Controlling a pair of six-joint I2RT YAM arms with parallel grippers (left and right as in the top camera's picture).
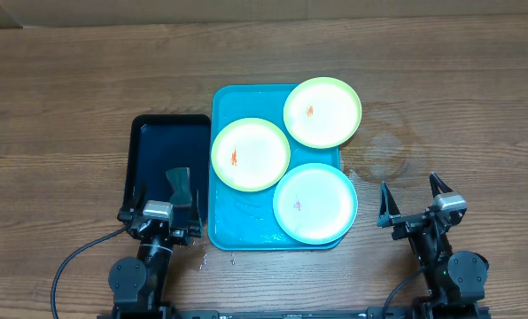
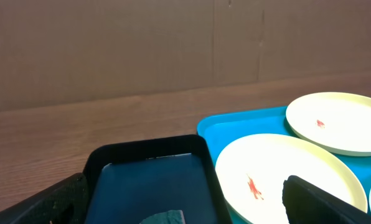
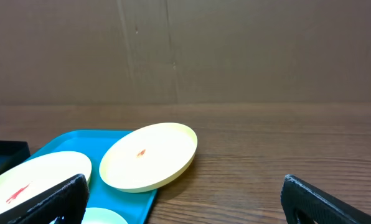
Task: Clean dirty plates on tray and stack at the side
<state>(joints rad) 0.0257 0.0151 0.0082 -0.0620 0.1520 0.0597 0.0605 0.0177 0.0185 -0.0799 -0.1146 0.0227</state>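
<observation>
- A wooden table [image 1: 69, 89] was seen from above, with a large turquoise tray [image 1: 224, 102] lying near its middle.
- Three plates lay on this tray, none stacked on another.
- The far green plate [image 1: 322, 112] sat at the tray's far right corner. Its edge rode over the rim and hung above the table, and a small red-orange smear marked its pale centre.
- The left green plate [image 1: 251, 153] lay flat on the tray's left side, close beside the other two, with a red-orange smear.
- The blue plate [image 1: 314, 203] lay at the near right corner, reaching slightly past the rim, with a fainter small mark.
- A smaller dark tray [image 1: 149, 142] sat just left of the turquoise one, with a dark greenish pad [image 1: 179, 182] at its near end.
- The left gripper [image 1: 162, 206] hovered over the dark tray's near end, fingers spread apart and empty.
- The right gripper [image 1: 413, 199] hung over bare table to the right of the blue plate, fingers wide apart, holding nothing.
</observation>
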